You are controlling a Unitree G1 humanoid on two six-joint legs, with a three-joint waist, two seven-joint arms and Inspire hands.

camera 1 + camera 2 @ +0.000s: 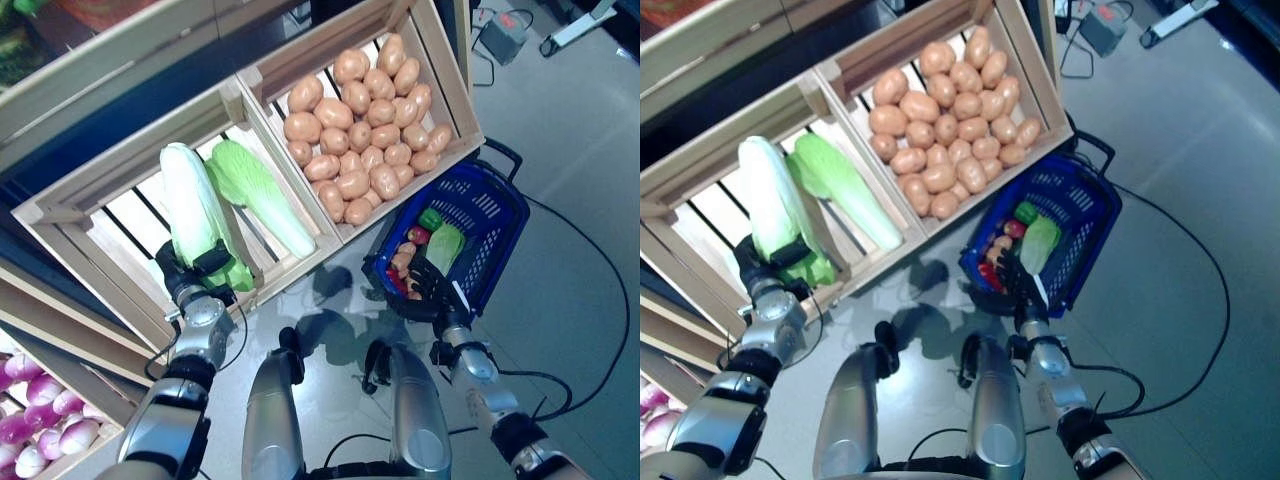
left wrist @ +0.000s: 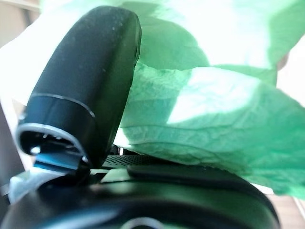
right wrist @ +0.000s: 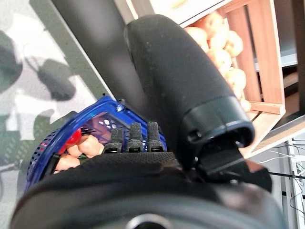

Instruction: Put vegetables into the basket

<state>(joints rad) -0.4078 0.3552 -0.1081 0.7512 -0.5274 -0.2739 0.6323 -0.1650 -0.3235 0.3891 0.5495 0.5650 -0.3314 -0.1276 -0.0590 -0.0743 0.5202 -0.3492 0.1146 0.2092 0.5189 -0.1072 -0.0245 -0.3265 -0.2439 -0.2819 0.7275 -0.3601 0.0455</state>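
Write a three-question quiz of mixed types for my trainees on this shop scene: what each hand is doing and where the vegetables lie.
1. True or false: the left hand is curled round a cabbage in the slatted crate.
2. Which vegetable fills the other crate? A. potatoes B. carrots C. tomatoes
3. Fill in: the right hand is open over the blue ____.

Key
1. True; a second cabbage lies beside it, untouched.
2. A, potatoes.
3. basket, which already holds some vegetables.
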